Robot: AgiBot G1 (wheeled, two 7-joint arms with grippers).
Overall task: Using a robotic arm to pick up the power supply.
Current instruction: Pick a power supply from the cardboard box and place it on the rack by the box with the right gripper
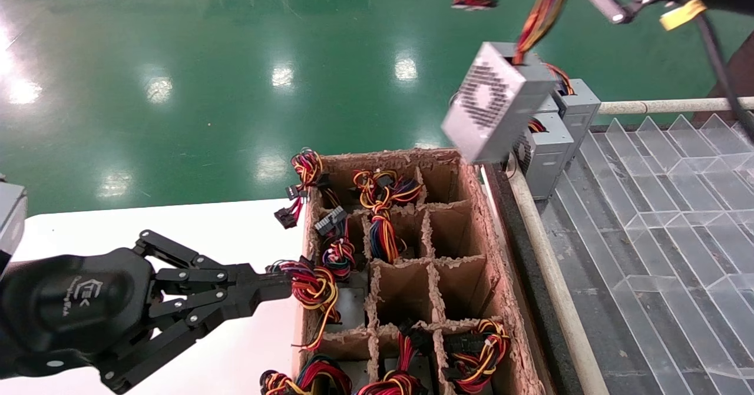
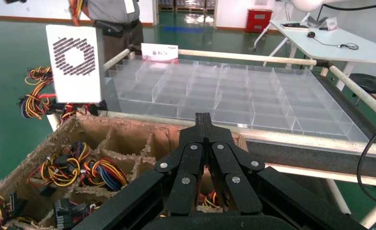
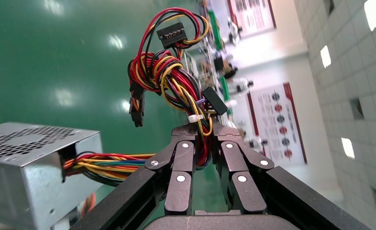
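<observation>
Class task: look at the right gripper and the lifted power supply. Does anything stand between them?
Only its own wire bundle. The right gripper is shut on those wires, and the power supply hangs below them, touching no finger. The left gripper sits by the cardboard box.

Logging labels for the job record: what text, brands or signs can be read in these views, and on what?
Left gripper housing: white logo with lettering, too blurred to read.
White placard on the rail of the clear divider tray: red characters, too small to read.
Wall posters in the right wrist view: unreadable.
Power supply: no label shows.
</observation>
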